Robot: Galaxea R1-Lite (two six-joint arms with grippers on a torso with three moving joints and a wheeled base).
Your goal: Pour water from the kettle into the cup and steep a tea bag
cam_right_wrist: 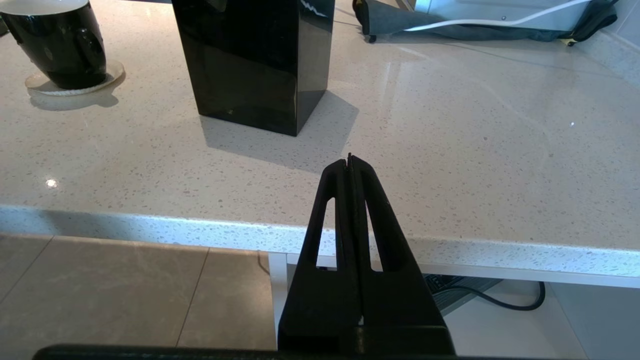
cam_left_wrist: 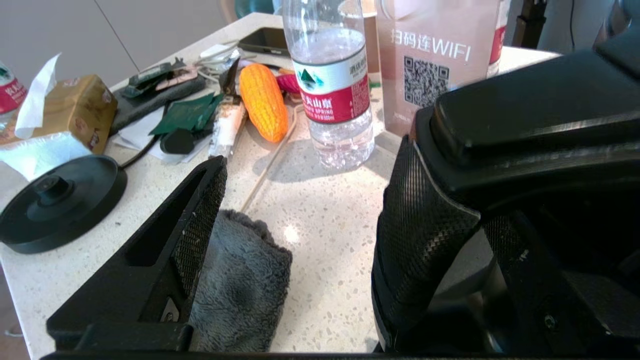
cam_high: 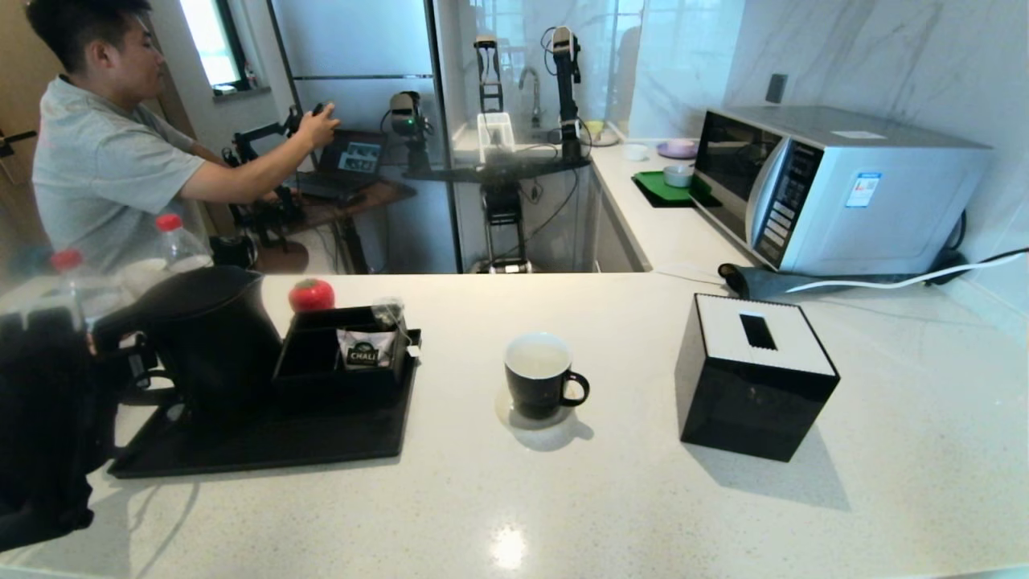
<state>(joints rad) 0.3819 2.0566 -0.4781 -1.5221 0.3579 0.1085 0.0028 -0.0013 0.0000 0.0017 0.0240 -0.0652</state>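
Observation:
The matte black kettle (cam_high: 211, 334) stands on a black tray (cam_high: 265, 446) at the left of the counter. My left gripper (cam_high: 129, 358) is open at the kettle's handle side. In the left wrist view its fingers (cam_left_wrist: 425, 225) are wide apart, one right beside the kettle's black body (cam_left_wrist: 530, 110), with nothing between them. The black cup (cam_high: 537, 378) with a white inside sits on a coaster mid-counter; the right wrist view also shows the cup (cam_right_wrist: 60, 45). A small mesh tea bag (cam_high: 391, 312) rests on the compartment box. My right gripper (cam_right_wrist: 350, 161) is shut and empty at the counter's front edge.
A black compartment box (cam_high: 342, 362) with a CHALI sachet shares the tray. A black tissue box (cam_high: 756, 378) stands right of the cup, a microwave (cam_high: 828, 185) behind it. Near the left gripper lie a grey cloth (cam_left_wrist: 240, 285), water bottle (cam_left_wrist: 332, 85) and kettle base (cam_left_wrist: 55, 200).

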